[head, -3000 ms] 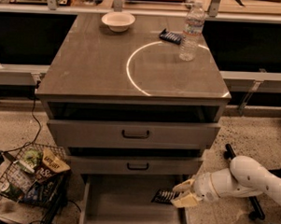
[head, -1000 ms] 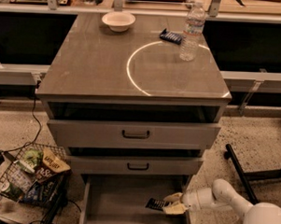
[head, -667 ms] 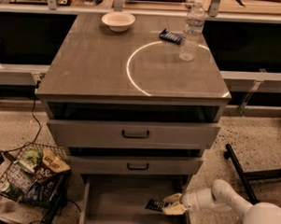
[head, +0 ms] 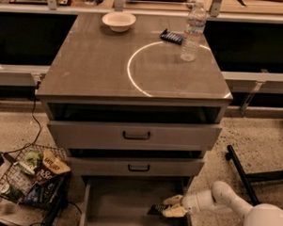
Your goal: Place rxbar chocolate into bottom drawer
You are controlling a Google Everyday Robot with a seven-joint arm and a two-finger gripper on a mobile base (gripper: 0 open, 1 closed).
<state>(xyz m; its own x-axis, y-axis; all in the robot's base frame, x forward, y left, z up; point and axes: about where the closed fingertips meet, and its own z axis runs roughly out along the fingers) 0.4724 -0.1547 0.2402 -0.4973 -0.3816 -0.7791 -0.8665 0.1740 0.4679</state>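
Observation:
The bottom drawer (head: 123, 203) is pulled open at floor level, a wide shallow grey tray. My gripper (head: 174, 206) reaches into it from the right, near its right wall. Its pale fingers (head: 173, 199) are open around the right end of the rxbar chocolate (head: 156, 210), a flat black bar. The bar sits low, at or just above the drawer floor; I cannot tell whether it touches. My white arm (head: 222, 198) stretches off to the lower right.
The two upper drawers (head: 136, 135) with dark handles stand slightly open above. On the cabinet top are a white bowl (head: 118, 20), a dark blue wrapped bar (head: 172, 36) and a water bottle (head: 192, 32). A wire basket of snacks (head: 30, 176) sits on the floor to the left, and a black leg (head: 240, 171) to the right.
Since three seconds ago my gripper has gone down and leftward into the bottom drawer with the bar. Over the last second it has stayed still.

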